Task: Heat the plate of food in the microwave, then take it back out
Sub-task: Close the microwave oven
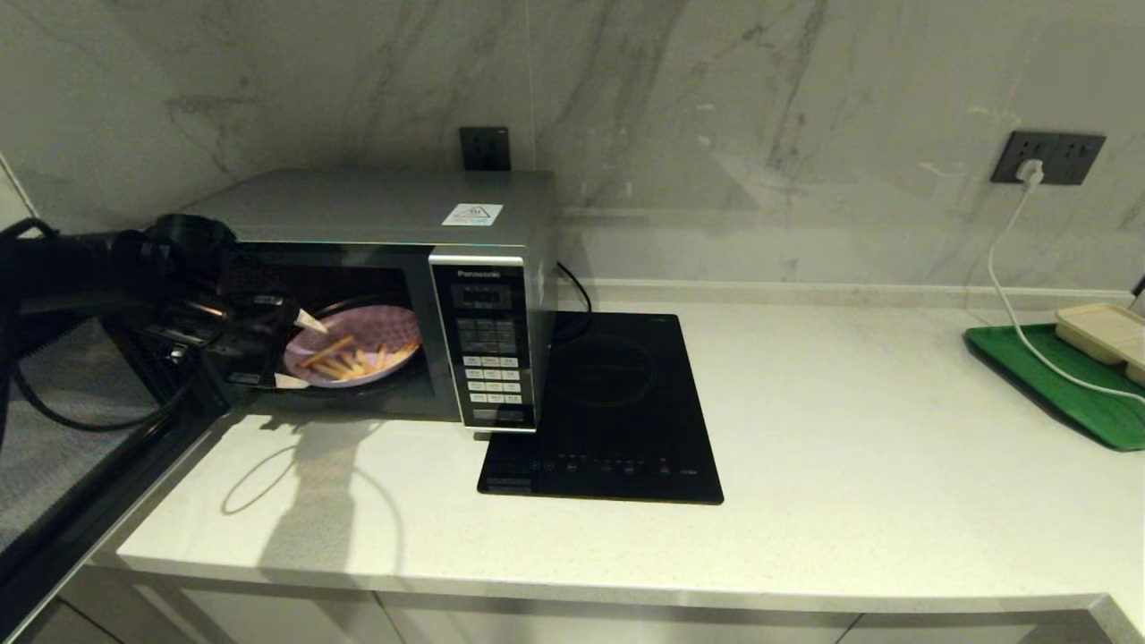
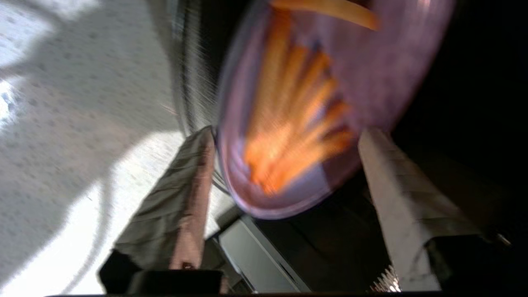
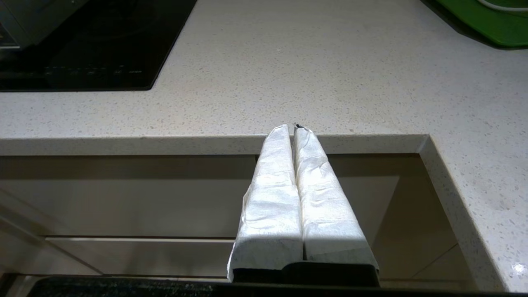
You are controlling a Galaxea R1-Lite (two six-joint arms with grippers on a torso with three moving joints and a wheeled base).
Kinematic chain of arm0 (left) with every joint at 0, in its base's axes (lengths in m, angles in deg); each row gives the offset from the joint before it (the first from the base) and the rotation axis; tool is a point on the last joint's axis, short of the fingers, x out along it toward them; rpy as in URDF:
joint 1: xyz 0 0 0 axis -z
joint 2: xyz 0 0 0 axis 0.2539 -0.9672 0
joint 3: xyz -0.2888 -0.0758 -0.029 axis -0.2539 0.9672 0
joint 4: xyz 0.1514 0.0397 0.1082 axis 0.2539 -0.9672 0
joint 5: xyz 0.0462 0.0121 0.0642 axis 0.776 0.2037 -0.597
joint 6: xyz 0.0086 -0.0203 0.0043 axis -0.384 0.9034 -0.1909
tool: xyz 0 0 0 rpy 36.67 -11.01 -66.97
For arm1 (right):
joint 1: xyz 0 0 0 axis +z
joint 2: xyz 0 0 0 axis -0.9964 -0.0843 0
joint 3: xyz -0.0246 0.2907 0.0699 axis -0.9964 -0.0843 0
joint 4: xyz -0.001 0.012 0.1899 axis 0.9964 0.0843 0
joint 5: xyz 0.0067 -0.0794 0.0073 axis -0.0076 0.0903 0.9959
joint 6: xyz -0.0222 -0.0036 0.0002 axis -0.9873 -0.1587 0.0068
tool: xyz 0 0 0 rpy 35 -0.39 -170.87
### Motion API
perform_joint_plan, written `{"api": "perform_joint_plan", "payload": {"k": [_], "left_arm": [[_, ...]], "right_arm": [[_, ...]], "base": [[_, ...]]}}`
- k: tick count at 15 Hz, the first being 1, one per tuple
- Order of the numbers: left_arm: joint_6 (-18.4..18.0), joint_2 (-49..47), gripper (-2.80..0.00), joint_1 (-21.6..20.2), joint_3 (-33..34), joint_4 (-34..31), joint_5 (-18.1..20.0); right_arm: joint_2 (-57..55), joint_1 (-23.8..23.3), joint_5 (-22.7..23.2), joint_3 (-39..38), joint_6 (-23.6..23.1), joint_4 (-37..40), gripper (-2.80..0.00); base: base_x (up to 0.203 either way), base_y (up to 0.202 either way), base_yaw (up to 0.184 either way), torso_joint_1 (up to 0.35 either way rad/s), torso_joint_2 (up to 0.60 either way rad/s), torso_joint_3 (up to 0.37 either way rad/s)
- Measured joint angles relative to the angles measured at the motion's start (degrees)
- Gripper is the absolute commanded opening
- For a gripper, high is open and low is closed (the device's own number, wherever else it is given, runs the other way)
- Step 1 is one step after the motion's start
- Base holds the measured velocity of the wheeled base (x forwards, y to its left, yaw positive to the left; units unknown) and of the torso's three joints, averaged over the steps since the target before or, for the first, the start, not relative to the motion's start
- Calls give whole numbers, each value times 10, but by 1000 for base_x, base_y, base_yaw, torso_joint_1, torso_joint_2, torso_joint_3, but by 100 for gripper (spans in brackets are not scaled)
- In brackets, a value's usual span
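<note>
The silver microwave (image 1: 376, 210) stands at the back left of the counter with its dark door (image 1: 63, 429) swung open to the left. Inside it lies the lilac plate (image 1: 386, 320) with several orange-yellow fries (image 1: 344, 358). My left gripper (image 1: 300, 351) reaches into the opening at the plate's left rim and is open. In the left wrist view its two wrapped fingers (image 2: 189, 194) stand wide apart on either side of the plate (image 2: 383, 74); the left gripper (image 2: 286, 133) has nothing clamped. My right gripper (image 3: 293, 127) is shut and empty, above the counter's front edge.
A flat black induction hob (image 1: 608, 402) lies right of the microwave. At the far right a green tray (image 1: 1055, 385) carries a beige tray (image 1: 1105, 331), and a white cable (image 1: 1011, 304) runs down to it from a wall socket.
</note>
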Motion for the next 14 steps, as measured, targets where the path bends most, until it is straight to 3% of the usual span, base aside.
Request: {"api": "perform_joint_plan", "payload": {"k": [5,6,9,14], "left_arm": [[0,57,0,29,0,-10,4],[-1,67,-280,37,3,-21,4],[-22,111,-280,60,36,-87,5],[-68,203,-280,66,236,-119,-3]], "right_arm": [[0,0,0,0,0,0,-280],[0,0,0,0,0,0,-280],[0,0,0,0,0,0,-280],[0,0,0,0,0,0,-280]], "base": [[0,0,0,0,0,0],[0,0,0,0,0,0],[0,0,0,0,0,0],[0,0,0,0,0,0]]}}
